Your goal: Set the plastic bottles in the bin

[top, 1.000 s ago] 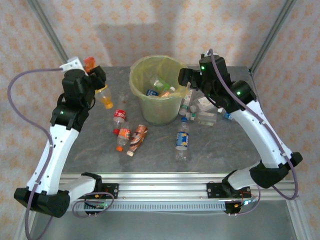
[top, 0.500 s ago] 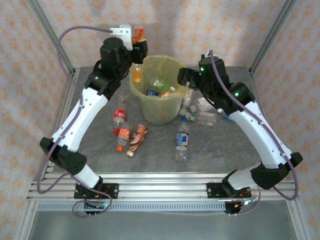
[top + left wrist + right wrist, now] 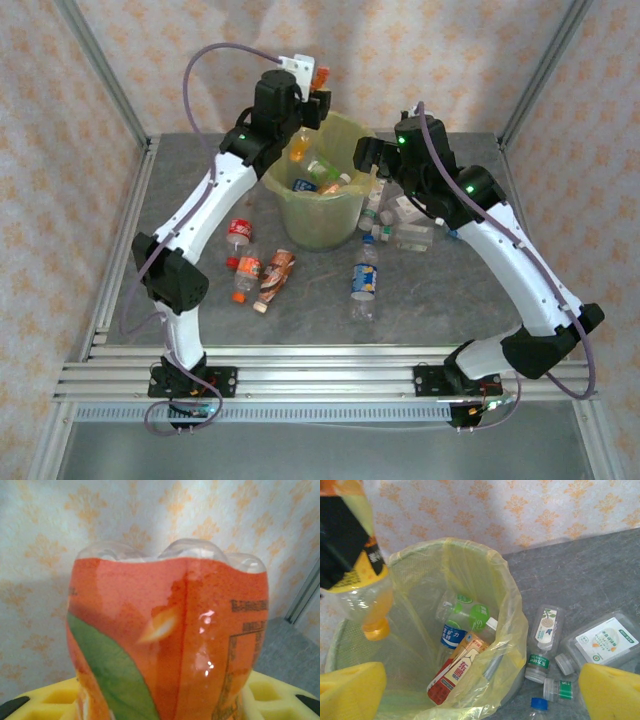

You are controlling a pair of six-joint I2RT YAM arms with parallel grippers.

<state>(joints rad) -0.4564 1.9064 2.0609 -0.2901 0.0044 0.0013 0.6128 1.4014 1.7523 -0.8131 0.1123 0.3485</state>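
Floral-papered walls (image 3: 200, 60), grey tabletop (image 3: 450, 290), left hand (image 3: 311, 100) clamping orange bottle (image 3: 170, 640), right hand (image 3: 366, 158) spread.

In your left wrist view the orange bottle (image 3: 170, 640) runs off the bottom edge, so its cap end is cut away. It also covers most of the pads (image 3: 275, 697) of the left tool (image 3: 312, 105). In your right wrist view that bottle is cropped at the top left corner. The pads (image 3: 350, 690) of the right tool (image 3: 368, 158) are cropped at the bottom corners. From above, the right arm (image 3: 480, 210) hides part of the bottles (image 3: 405, 235) beside the bin (image 3: 310, 225), and their labels are too small to read.
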